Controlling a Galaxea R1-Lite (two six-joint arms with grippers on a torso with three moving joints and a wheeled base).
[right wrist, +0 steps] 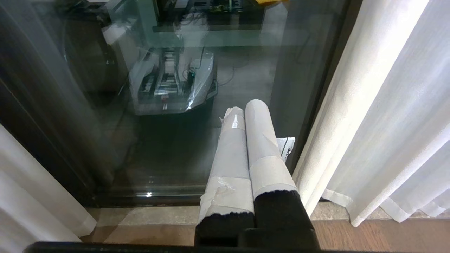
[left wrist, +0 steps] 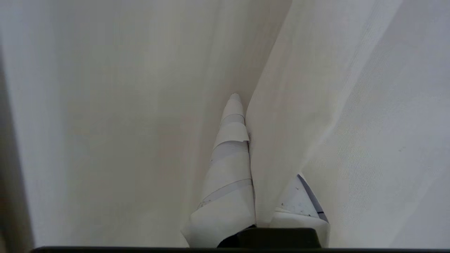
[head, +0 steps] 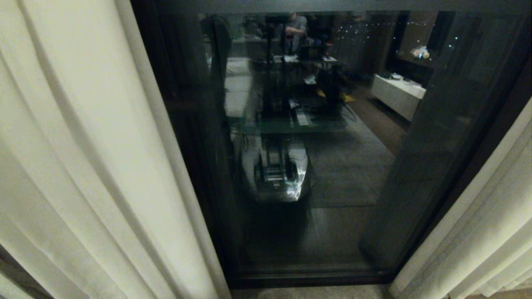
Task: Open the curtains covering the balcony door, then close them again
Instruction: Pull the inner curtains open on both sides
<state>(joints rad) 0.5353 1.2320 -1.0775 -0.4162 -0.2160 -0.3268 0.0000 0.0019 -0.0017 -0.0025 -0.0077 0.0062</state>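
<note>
Dark balcony door [head: 291, 145] exposed between curtains [head: 83, 166]; left gripper [left wrist: 242, 105] pinching curtain fold, right gripper [right wrist: 248, 112] closed, empty, pointing at glass.

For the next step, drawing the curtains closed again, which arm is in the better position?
Probably the left. The left gripper is already shut on a fold of the left curtain panel. The right gripper is shut on nothing, facing the balcony door glass, apart from the right curtain panel.
</note>
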